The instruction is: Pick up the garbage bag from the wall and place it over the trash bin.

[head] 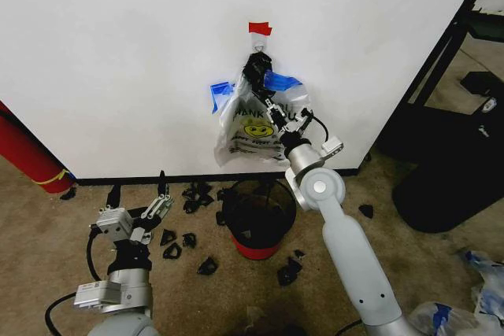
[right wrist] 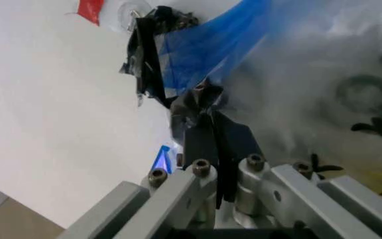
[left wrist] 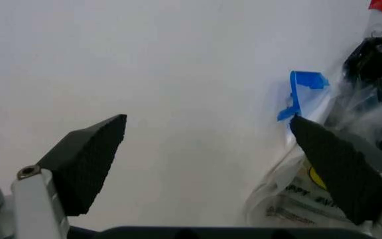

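The right gripper (head: 275,112) is raised to the white wall (head: 118,53), and its black fingers (right wrist: 211,139) are pressed together on the thin clear plastic garbage bag (head: 250,127) with the yellow smiley face and blue handle loops. The bag hangs under a black knot (head: 257,64) and red tape (head: 259,28), just above this gripper. The small round black wire-mesh trash bin (head: 257,218) with red base stands on the floor below it. The left gripper (head: 160,208) waits raised, left of the bag, jaws apart
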Robot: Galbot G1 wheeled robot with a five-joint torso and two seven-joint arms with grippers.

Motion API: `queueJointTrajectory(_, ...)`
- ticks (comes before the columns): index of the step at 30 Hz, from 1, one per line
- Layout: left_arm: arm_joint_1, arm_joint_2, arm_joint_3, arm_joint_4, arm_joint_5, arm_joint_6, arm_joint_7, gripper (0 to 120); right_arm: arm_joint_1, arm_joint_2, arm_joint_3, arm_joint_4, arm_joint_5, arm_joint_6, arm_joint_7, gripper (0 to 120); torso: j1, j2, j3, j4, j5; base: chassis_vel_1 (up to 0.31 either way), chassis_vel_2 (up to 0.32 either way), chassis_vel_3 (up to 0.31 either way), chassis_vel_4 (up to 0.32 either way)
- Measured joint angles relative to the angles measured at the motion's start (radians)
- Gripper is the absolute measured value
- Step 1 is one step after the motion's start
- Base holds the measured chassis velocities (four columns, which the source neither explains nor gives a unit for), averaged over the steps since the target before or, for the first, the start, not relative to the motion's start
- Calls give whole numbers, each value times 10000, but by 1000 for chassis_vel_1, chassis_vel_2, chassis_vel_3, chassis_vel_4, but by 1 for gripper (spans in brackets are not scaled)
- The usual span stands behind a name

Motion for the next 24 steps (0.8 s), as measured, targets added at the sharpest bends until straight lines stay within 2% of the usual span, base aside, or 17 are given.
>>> queueJointTrajectory(9,42,6,30,-17,1,-16,0,98,-687,-503,92,709,-468,-93,-92,0,0,0,0,1,0,0,0,0,0)
queueJointTrajectory(14,-21,12,71,-17,2,4,-19,98,-2143,-1194,305,2151,-1238,-206,-457,0,0,0,-2,-1,2,0,0,0,0)
queueJointTrajectory(17,-26,-2,83,-17,3,9,-25,98,-2450,-1249,399,2423,-1407,-209,-538,0,0,1,-2,0,1,0,0,0,0)
queueJointTrajectory(18,-30,-24,126,-17,3,21,-35,98,-3248,-1288,649,3028,-1827,-193,-741,0,-1,1,-2,-1,0,0,0,0,0)
queueJointTrajectory(24,-28,-33,206,-15,50,33,-61,98,-5226,-1293,1083,4005,-3180,260,-1393,0,-1,1,-2,0,0,0,0,0,0)
